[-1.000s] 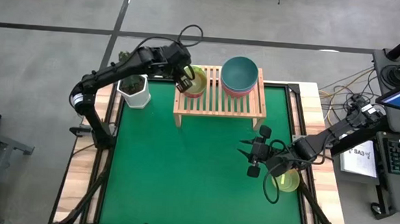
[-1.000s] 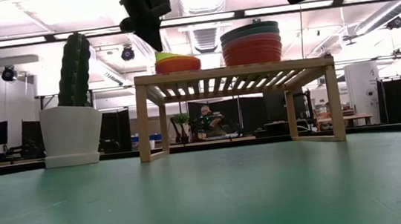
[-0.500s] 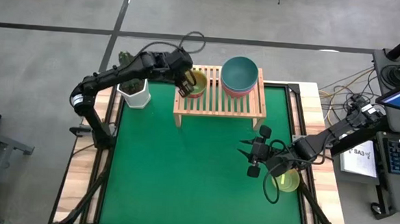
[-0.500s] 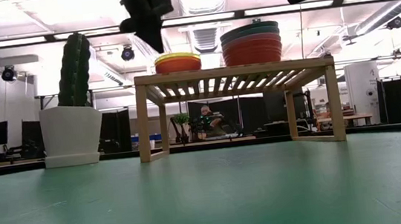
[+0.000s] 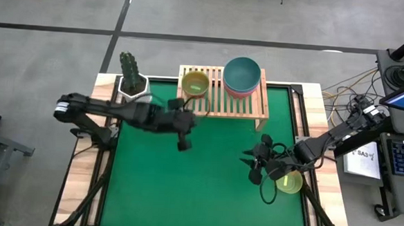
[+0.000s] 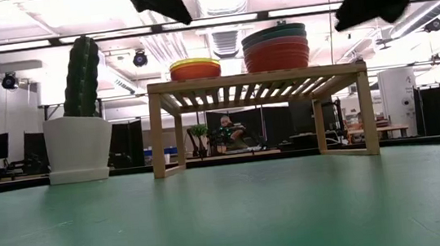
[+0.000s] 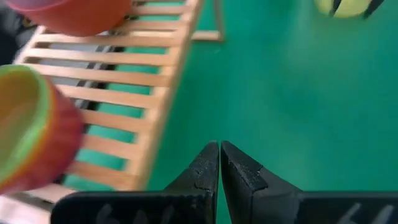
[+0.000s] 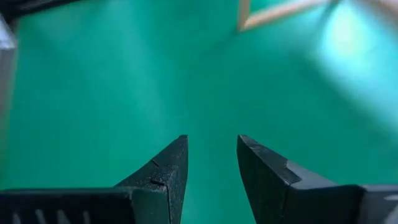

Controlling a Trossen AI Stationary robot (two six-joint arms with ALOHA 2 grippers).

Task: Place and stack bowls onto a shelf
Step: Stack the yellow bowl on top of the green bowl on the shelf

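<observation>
The light-wood shelf (image 5: 223,100) stands at the mat's far side. On its slats sit a yellow-green bowl nested in a red one (image 5: 195,83) and a taller stack topped by a teal bowl (image 5: 242,75); both stacks also show in the low view (image 6: 195,68) (image 6: 276,47). Another yellow-green bowl (image 5: 290,182) rests on the table near the right edge. My left gripper (image 5: 187,126) hovers shut over the mat, just near of the shelf. My right gripper (image 5: 251,165) hangs open over the mat, left of the loose bowl.
A white pot with a green cactus (image 5: 131,81) stands left of the shelf, at the mat's far left corner. The green mat (image 5: 205,189) lies bare between the two grippers and the near edge. Wooden table borders (image 5: 88,169) flank the mat.
My left gripper has drawn back from the shelf's left stack toward the near edge, and its arm has folded down low across the table's left. The yellow-green bowl, tilted on the red one a second ago, now lies level in it. My right gripper has sunk slightly.
</observation>
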